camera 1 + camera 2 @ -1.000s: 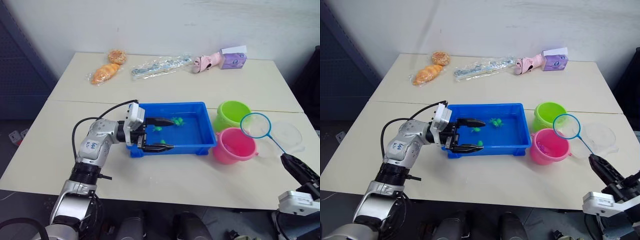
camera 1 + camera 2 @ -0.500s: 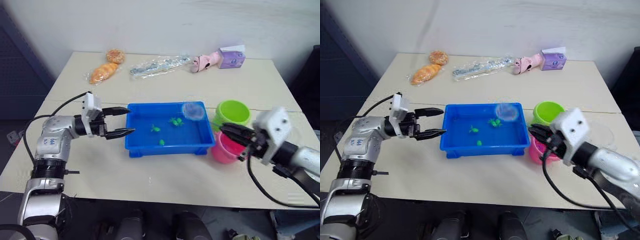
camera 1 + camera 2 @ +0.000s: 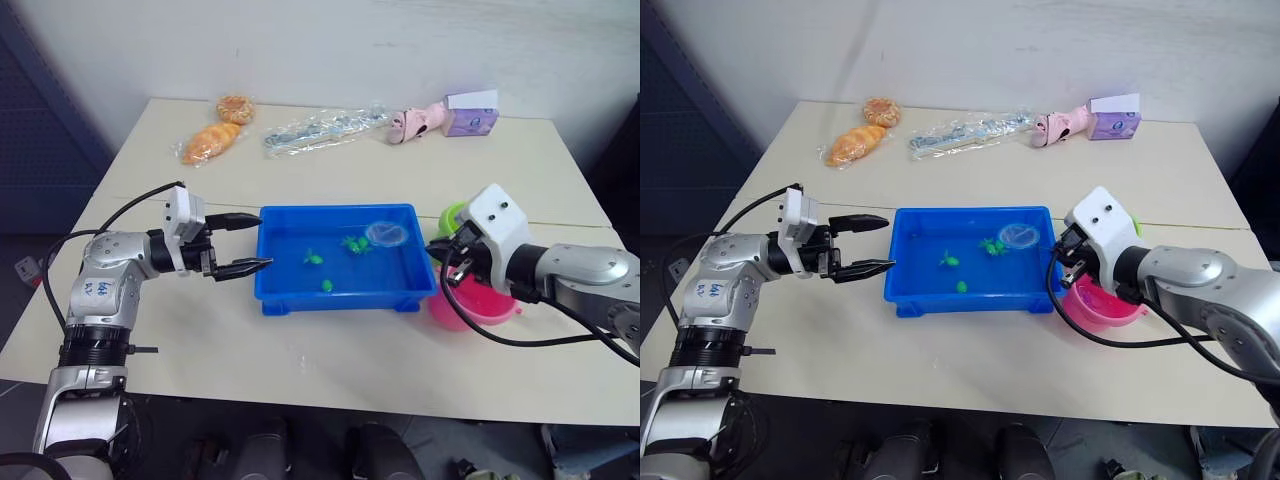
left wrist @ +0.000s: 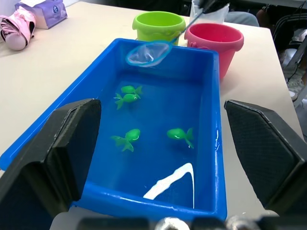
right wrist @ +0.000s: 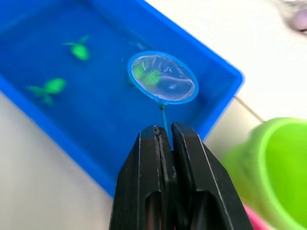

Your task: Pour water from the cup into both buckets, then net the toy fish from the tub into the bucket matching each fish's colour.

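The blue tub [image 3: 335, 304] lies mid-table with several green toy fish [image 4: 127, 139] in shallow water. My right gripper [image 5: 164, 132] is shut on the thin handle of the net [image 3: 385, 233]. Its light blue ring hangs over the tub's far right corner, above two fish [image 3: 352, 242]; green shows through the mesh, and I cannot tell whether a fish is inside. The pink bucket [image 3: 470, 306] and lime green bucket [image 4: 159, 25] stand right of the tub, partly behind that arm. A bit of the clear cup [image 4: 196, 12] shows behind them. My left gripper [image 3: 266, 240] is open and empty, just left of the tub.
Along the table's far edge lie a bagged croissant [image 3: 210, 147], a round pastry [image 3: 234, 108], a clear wrapped packet [image 3: 320, 130], a pink toy [image 3: 418, 122] and a purple tissue box [image 3: 470, 115]. Black cables loop off both wrists.
My left gripper drew back left off the tub's rim and stayed open. The right arm swung the net from above the buckets to the tub's far right corner.
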`<action>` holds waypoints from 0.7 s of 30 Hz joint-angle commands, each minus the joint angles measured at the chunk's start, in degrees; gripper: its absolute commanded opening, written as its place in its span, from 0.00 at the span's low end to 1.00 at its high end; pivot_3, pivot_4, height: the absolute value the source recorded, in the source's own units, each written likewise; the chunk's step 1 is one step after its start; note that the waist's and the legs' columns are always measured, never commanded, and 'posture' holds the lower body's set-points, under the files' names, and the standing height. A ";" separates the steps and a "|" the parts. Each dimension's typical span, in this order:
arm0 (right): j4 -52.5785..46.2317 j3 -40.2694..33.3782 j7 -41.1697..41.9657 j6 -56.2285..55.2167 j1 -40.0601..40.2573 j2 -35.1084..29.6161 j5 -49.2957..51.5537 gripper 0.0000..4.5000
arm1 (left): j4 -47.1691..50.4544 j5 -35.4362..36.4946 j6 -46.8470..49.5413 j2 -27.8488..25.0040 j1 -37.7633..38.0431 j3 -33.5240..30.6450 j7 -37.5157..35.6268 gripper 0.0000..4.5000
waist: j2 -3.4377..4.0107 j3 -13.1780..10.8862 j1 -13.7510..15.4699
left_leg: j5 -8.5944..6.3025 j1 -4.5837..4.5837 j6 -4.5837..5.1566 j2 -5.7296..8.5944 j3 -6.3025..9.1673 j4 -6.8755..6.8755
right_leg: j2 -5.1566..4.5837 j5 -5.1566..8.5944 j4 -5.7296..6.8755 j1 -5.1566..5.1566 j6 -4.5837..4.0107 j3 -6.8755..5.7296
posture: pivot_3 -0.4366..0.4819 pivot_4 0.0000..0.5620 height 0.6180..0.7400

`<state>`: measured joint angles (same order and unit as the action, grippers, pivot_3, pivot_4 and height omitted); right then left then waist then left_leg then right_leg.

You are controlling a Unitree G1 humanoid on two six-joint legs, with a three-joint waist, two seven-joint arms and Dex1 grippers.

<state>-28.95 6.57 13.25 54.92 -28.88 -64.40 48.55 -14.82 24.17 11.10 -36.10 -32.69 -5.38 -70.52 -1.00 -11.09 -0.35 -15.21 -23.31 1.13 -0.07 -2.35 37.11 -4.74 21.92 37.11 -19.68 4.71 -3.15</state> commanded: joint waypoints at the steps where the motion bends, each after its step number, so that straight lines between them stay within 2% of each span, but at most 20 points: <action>1: 0.14 3.29 3.44 -2.62 -3.00 -0.31 -10.17 0.00 | 2.48 0.56 0.28 -0.20 0.57 -0.39 0.59 0.99 | 0.01 0.00 -0.04 | 0.00 -0.02 0.00 0.01 0.00 0.01 | 0.00 0.00 0.00 -0.01 0.00 0.00 | 0.48 0.27 1.00; 5: 1.64 8.55 7.78 -4.67 -6.33 0.11 -20.09 0.00 | 2.56 0.60 0.32 -0.18 0.90 -0.33 0.66 0.99 | 0.01 0.00 -0.07 | 0.00 0.00 -0.01 0.01 -0.02 0.02 | 0.00 0.00 0.03 -0.03 0.00 0.01 | 0.48 0.27 1.00; 10: 1.83 13.29 12.00 -4.75 -8.23 2.42 -27.89 0.00 | 2.67 0.67 0.15 0.10 1.20 -0.15 0.58 0.99 | 0.01 0.00 -0.10 | 0.01 0.00 -0.01 0.00 -0.02 0.00 | 0.00 0.00 0.03 -0.04 0.00 0.01 | 0.48 0.27 1.00; 14: 2.01 17.66 15.23 -7.18 -8.67 0.85 -37.29 0.00 | 2.91 0.67 0.29 0.21 1.24 0.09 0.52 0.99 | 0.02 -0.01 -0.07 | 0.01 -0.01 -0.01 0.01 -0.02 0.01 | 0.00 0.00 0.04 -0.04 0.00 0.01 | 0.48 0.27 1.00; 21: 3.36 20.34 19.65 -9.31 -9.48 3.29 -46.84 0.00 | 3.62 0.83 0.87 0.44 1.16 0.66 0.39 0.99 | 0.02 -0.01 -0.05 | 0.02 -0.01 -0.03 0.03 -0.02 0.00 | -0.01 0.00 0.04 -0.05 0.00 0.02 | 0.48 0.27 1.00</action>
<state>-24.95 27.31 31.93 46.06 -36.97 -61.53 4.26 -13.54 24.21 11.99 -35.84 -31.35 -4.47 -70.09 -0.99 -11.10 -0.40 -15.19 -23.33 1.10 -0.04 -2.37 37.12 -4.74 21.92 37.15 -19.72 4.70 -3.14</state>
